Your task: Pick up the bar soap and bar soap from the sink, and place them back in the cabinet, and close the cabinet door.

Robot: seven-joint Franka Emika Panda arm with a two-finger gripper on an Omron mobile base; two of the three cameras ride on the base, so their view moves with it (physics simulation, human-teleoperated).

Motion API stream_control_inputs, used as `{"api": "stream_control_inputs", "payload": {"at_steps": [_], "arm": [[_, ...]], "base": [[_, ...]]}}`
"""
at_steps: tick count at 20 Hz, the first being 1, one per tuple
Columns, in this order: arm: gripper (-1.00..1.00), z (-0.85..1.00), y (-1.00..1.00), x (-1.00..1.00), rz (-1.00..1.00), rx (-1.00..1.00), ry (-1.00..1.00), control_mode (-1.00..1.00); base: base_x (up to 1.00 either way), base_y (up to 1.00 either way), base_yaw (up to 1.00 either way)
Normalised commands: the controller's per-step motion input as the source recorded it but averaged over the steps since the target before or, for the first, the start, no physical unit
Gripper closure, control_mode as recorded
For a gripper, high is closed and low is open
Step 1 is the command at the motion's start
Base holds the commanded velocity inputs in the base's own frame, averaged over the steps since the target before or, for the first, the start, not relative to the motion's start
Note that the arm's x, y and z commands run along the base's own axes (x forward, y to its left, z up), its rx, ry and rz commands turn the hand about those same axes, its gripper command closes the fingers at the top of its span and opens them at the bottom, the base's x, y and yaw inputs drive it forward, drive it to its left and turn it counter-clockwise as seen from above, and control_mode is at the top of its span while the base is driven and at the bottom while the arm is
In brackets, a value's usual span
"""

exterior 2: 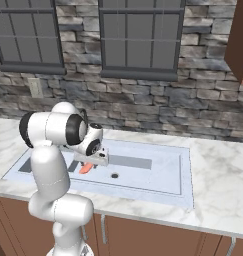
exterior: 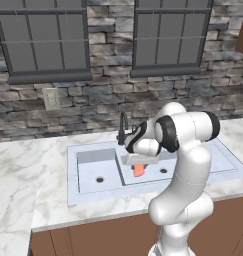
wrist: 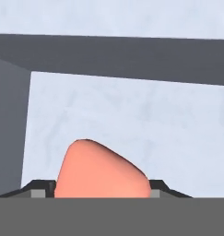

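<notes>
An orange bar soap sits between my gripper's two finger tips, touching both, over the floor of the sink's right basin. From the left base view the gripper reaches down into the pale grey-blue sink, with the orange bar soap sticking out below it. The right base view has the same bar soap tilted under the hand inside the sink. Part of a reddish-brown cabinet shows at the upper right.
A thin black faucet stands behind the sink, close to my wrist. The divider wall between the basins lies just left of the gripper. White marble counter surrounds the sink, and a stone wall with windows rises behind it.
</notes>
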Motion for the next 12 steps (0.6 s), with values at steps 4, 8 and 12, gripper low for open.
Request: {"api": "stream_control_inputs", "payload": {"at_steps": [4, 8, 12], "arm": [[1.00, 0.27, -0.09, -0.17, 0.00, 0.02, 0.00, -1.00], [1.00, 0.28, -0.06, -0.12, 0.00, 0.02, 0.00, -1.00], [1.00, 0.30, 0.00, -0.05, 0.00, 0.01, 0.01, -1.00]], "base": [[0.00, 0.00, 0.00], [0.00, 0.00, 0.00], [0.00, 0.00, 0.00]]}}
